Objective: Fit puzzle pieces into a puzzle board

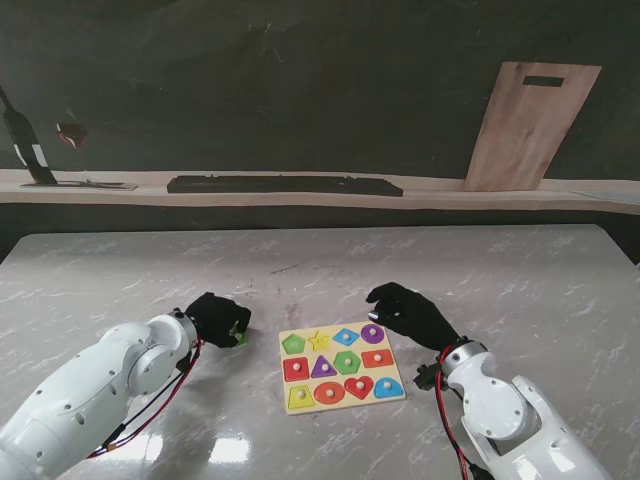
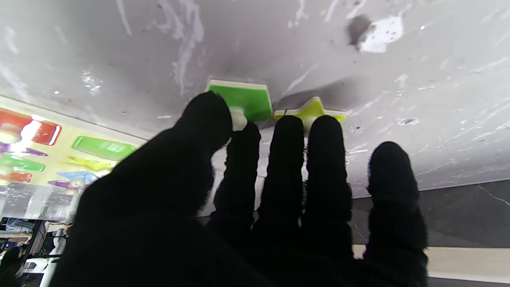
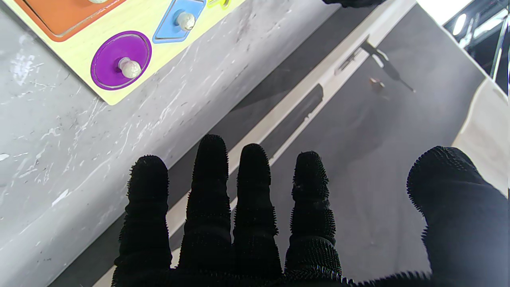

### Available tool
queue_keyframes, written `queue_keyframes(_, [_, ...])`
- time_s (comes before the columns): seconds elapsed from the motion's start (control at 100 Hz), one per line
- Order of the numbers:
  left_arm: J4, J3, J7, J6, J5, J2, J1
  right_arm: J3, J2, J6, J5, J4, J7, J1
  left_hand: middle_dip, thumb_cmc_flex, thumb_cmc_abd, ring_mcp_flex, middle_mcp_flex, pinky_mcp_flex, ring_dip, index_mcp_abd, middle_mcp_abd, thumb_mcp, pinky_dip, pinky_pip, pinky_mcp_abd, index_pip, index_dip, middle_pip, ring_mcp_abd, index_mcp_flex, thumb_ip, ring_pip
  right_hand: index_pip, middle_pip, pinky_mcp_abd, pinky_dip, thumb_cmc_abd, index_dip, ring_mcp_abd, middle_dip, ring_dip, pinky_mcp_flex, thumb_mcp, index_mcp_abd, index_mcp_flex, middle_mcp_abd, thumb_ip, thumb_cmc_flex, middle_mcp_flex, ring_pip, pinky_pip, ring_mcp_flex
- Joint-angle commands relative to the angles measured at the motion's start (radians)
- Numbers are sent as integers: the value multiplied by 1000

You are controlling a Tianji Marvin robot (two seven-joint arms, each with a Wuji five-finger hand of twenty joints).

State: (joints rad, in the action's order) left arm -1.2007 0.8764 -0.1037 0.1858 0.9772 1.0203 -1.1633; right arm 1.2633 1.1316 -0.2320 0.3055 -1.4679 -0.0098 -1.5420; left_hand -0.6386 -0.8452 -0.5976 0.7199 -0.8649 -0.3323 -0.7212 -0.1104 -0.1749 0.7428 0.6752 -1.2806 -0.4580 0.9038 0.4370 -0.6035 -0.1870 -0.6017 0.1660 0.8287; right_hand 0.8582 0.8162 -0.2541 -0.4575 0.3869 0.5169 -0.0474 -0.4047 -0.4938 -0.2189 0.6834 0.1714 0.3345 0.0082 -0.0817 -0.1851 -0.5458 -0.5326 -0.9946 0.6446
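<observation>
The yellow puzzle board (image 1: pixel 393 343) lies on the marble table, between my two hands, with several coloured shapes in it. My left hand (image 1: pixel 215 318) rests to its left, thumb and index finger at the white knob of a green pentagon piece (image 2: pixel 243 101), which still touches the table. A yellow star piece (image 2: pixel 310 111) lies on the marble right beside the pentagon, partly behind my fingers (image 2: pixel 285 131). My right hand (image 1: pixel 405 310) hovers at the board's far right corner, open and holding nothing. Its wrist view shows the purple circle (image 3: pixel 119 59) and blue diamond (image 3: pixel 179 20) seated in the board (image 3: pixel 159 52).
A wooden cutting board (image 1: pixel 530 125) leans against the dark back wall on the right. On the ledge behind the table lie a long black bar (image 1: pixel 285 185) and, at the far left, a dark bottle (image 1: pixel 25 145).
</observation>
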Motion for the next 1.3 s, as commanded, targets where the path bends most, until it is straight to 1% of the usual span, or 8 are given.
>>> queue_keyframes(0.0, [2, -5, -1, -5, 2, 2, 2, -3, 3, 1, 4, -2, -3, -6, -20, -41, -41, 49, -30, -10, 19, 8, 3, 24, 7, -39, 133, 51, -9, 4, 38, 7, 47, 27, -11, 13, -9, -13, -17, -12, 6, -7, -4, 11, -22, 6, 8, -18, 34, 1, -17, -18, -20, -1])
queue_keyframes(0.22, [13, -25, 5, -22, -5, 4, 8, -3, 3, 4, 5, -2, -1, -5, -31, -74, -50, 74, -74, -35, 35, 23, 8, 6, 9, -54, 136, 106, -13, 23, 39, 3, 51, 42, -12, 13, -11, -13, -17, -13, 6, -8, -3, 12, -23, 8, 6, -17, 34, 1, -17, -18, -20, -1])
queue_keyframes(0.4, [21, -39, 7, -25, -10, 5, 14, -2, 3, 3, 5, -3, -1, -6, -43, -92, -33, 93, -112, -55, 43, 41, 15, 5, 10, -67, 141, 139, -16, 37, 43, -14, 48, 58, -11, 13, -9, -12, -18, -13, 6, -8, -3, 12, -24, 7, 9, -17, 34, 1, -16, -18, -20, -1])
queue_keyframes(0.43, [23, -43, 9, -25, -11, 6, 15, -2, 3, 3, 5, -3, -1, -6, -68, -96, -27, 98, -128, -61, 57, 45, 15, 2, 7, -72, 141, 154, -28, 67, 43, -14, 47, 66, -12, 13, -10, -12, -17, -13, 5, -8, -3, 12, -24, 6, 8, -17, 34, 1, -16, -18, -20, -1])
queue_keyframes(0.72, [32, -61, 8, -38, -29, 9, 22, -1, 3, 5, 6, -3, -1, -6, -74, -109, -3, 157, -197, -104, 58, 27, 0, 8, 13, -100, 121, 181, -29, 56, 33, -68, 44, 103, -12, 13, -10, -12, -18, -13, 5, -7, -3, 12, -24, 7, 7, -17, 35, 0, -16, -18, -20, -1])
queue_keyframes(0.94, [34, -66, 10, -44, -37, 11, 23, 0, 3, 8, 8, -2, -3, -5, -65, -89, -42, 198, -227, -138, 61, 7, -18, 82, 6, -108, 104, 198, -40, 32, 31, -95, 32, 132, -12, 13, -10, -11, -19, -13, 6, -7, -3, 13, -24, 8, 6, -17, 35, 0, -16, -18, -20, -1])
queue_keyframes(1.18, [15, -47, 3, -41, -45, 13, 12, -1, 3, 13, 9, 0, -4, -3, -79, -72, -60, 217, -234, -154, 36, -10, -32, 128, 3, -114, 86, 212, -39, 6, 30, -100, 35, 163, -12, 13, -10, -11, -19, -13, 5, -7, -3, 13, -25, 9, 8, -16, 35, 1, -16, -17, -20, -2])
queue_keyframes(1.29, [-9, -31, 16, -64, -33, 16, -4, -2, 3, 14, 7, 1, -3, -2, -77, -61, -68, 233, -236, -179, 23, -18, -40, 148, 10, -142, 81, 220, -39, -17, 28, -102, 37, 185, -12, 12, -10, -11, -20, -13, 6, -7, -3, 13, -25, 9, 9, -17, 35, 0, -16, -18, -20, -1])
